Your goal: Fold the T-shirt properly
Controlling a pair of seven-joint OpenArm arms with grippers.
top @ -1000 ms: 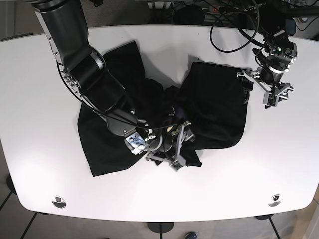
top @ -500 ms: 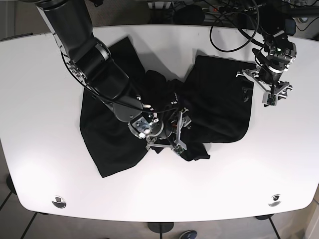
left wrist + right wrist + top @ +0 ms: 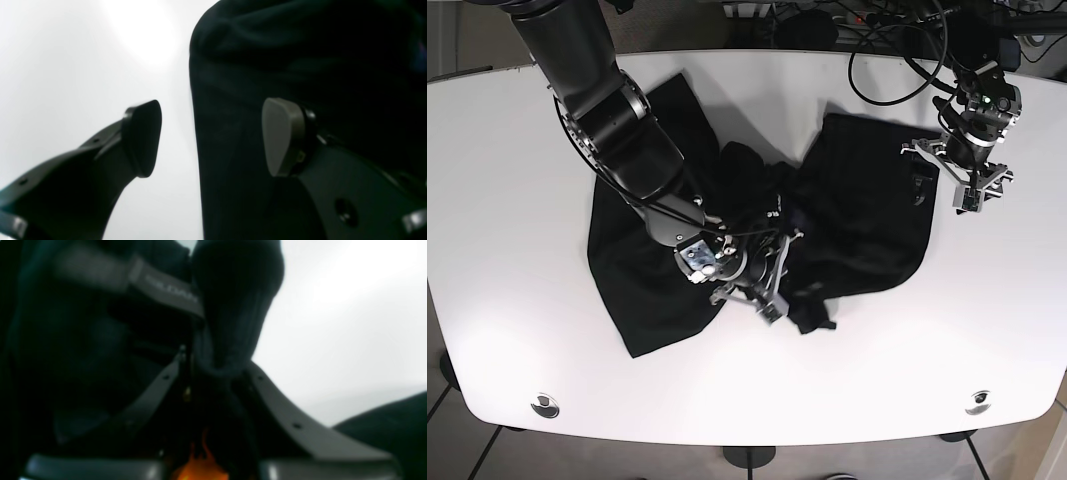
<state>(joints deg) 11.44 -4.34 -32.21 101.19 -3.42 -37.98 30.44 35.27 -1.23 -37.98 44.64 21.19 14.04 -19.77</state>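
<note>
Base view, left to right. The black T-shirt (image 3: 677, 280) lies crumpled across the middle of the white surface (image 3: 507, 330), one broad panel spread at left and another at right, with a bunched ridge between them. The right gripper (image 3: 762, 285) sits low over this ridge; in the right wrist view its jaws are closed on a rolled fold of the T-shirt, a grey printed label showing just beside the pinch. Farther right, the left gripper (image 3: 967, 180) hovers at the garment's right edge; the left wrist view shows its jaws apart and empty, one pad (image 3: 141, 138) over bare surface, the other pad (image 3: 283, 136) over cloth, the hem running between them. The fabric appears light, limp and non-slippery: it will likely sag and drag rather than hold shape, so hems, shoulder seams or corners seem the soundest places to grip, pinching a single layer where possible.
</note>
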